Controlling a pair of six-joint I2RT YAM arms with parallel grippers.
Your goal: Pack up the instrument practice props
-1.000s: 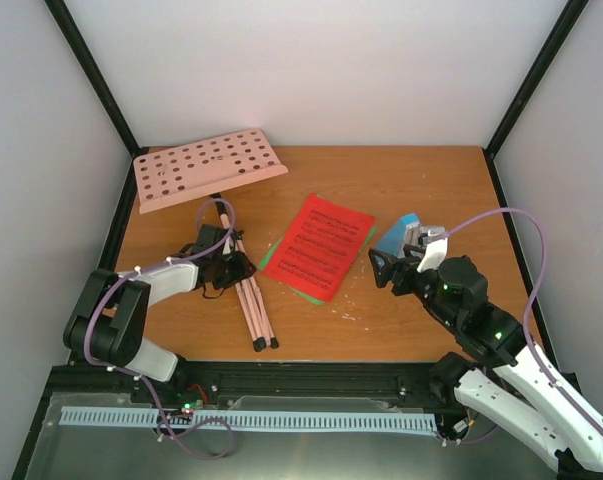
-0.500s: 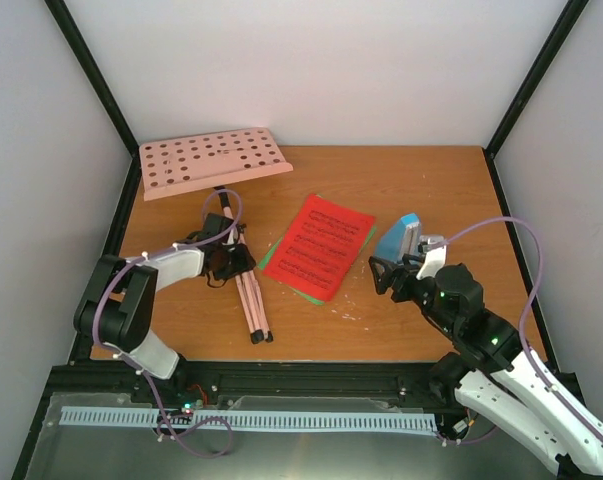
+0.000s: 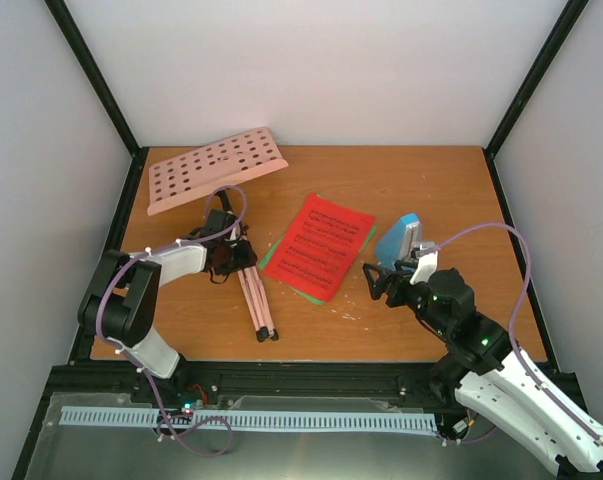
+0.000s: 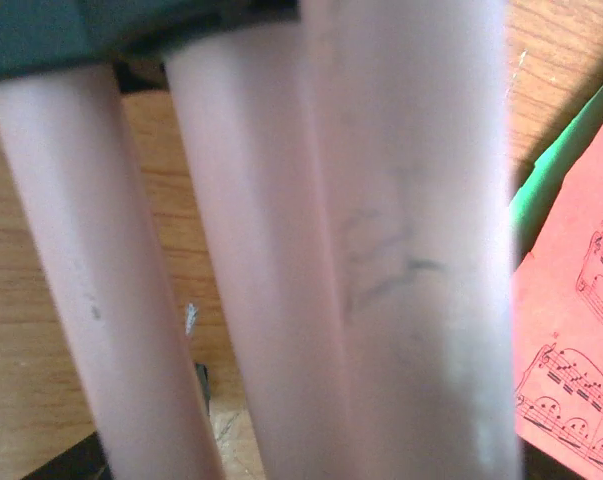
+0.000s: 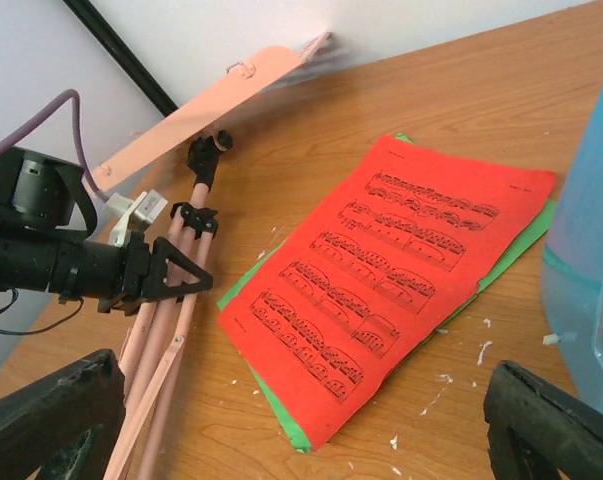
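The left jaws are opening around the music stand's folded legs, letting it go; from above, the left gripper reaches sideways, low over the desk. Left wrist: pink legs fill everything. Right wrist: the right gripper gapes empty, metronome just beside, red pages ahead.

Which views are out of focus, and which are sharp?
Left wrist: the pink stand legs fill the frame, too close and out of focus. Right wrist: the red page is sharp, the blue metronome at the edge soft. Top external: even light, no glare.
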